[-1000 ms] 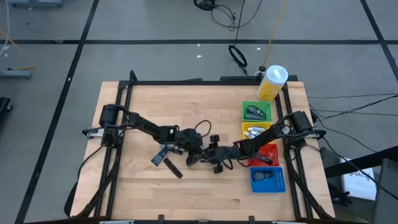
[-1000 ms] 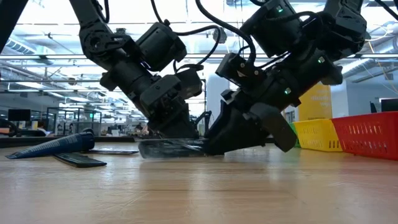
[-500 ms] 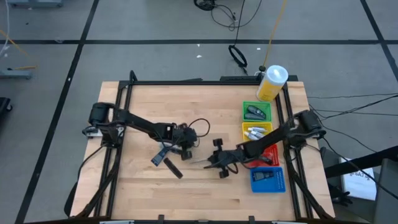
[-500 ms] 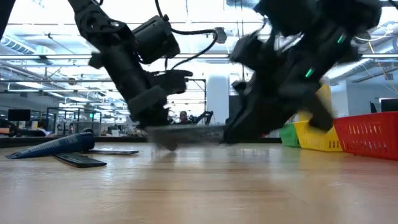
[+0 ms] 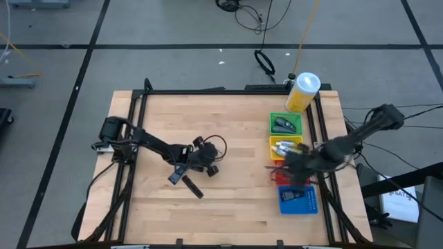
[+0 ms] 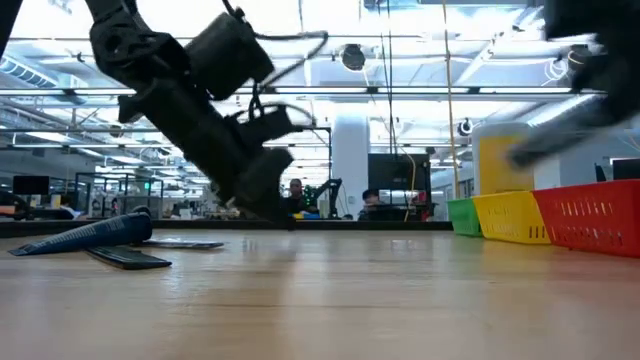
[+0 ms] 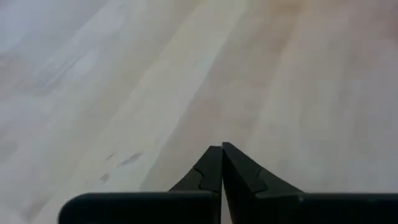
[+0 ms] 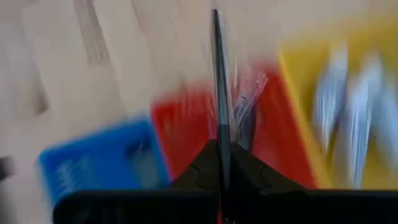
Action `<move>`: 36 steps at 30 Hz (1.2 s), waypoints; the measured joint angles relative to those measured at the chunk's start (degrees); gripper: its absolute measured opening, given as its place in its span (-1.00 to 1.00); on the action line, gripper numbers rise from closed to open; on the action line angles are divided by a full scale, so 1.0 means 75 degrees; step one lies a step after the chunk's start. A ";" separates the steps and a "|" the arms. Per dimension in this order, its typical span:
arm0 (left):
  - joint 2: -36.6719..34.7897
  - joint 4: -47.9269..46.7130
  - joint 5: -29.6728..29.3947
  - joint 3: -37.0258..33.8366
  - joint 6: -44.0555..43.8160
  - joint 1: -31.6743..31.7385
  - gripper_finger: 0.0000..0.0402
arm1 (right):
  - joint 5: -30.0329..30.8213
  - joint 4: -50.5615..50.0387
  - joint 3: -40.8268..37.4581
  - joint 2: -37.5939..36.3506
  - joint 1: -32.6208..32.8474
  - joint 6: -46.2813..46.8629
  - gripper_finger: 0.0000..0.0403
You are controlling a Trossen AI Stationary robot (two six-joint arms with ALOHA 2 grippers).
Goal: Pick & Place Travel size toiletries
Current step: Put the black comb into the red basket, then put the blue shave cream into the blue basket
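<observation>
In the right wrist view my right gripper (image 8: 222,149) is shut on a thin flat toiletry packet (image 8: 216,68), seen edge-on, clear and shiny. In the high view this gripper (image 5: 280,164) hangs over the red tray (image 5: 299,174). My left gripper (image 5: 209,168) is shut on nothing, low over bare wood at the table's middle (image 7: 222,149). Two dark oblong toiletries (image 5: 178,173) (image 5: 193,187) lie flat on the wood just left of it. The low view shows a dark tube (image 6: 90,235) and a flat dark piece (image 6: 125,257). My right gripper pinches the packet between its two fingers at the packet's near end (image 8: 220,138). The packet sticks straight out past the fingertips, edge-on, lifted clear above the red tray. Blur hides the rest.
Along the right side stand a green tray (image 5: 275,117) with a dark item, a yellow tray (image 5: 273,142) with white tubes, the red tray and a blue tray (image 5: 313,205) with a dark item. A big yellow bottle (image 5: 302,92) stands at the far right corner.
My right gripper has swung fast from the table's middle toward the right edge, carrying the thin packet up off the wood to above the red tray. My left gripper, which was at the packet's other end, stays near the middle and has risen slightly, with nothing in it now.
</observation>
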 joint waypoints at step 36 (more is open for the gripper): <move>-0.3794 -0.4136 -0.0634 -0.0026 -0.0049 -0.1258 -0.93 | 0.1503 1.0901 -0.3409 -0.1302 -0.0856 -0.5230 0.07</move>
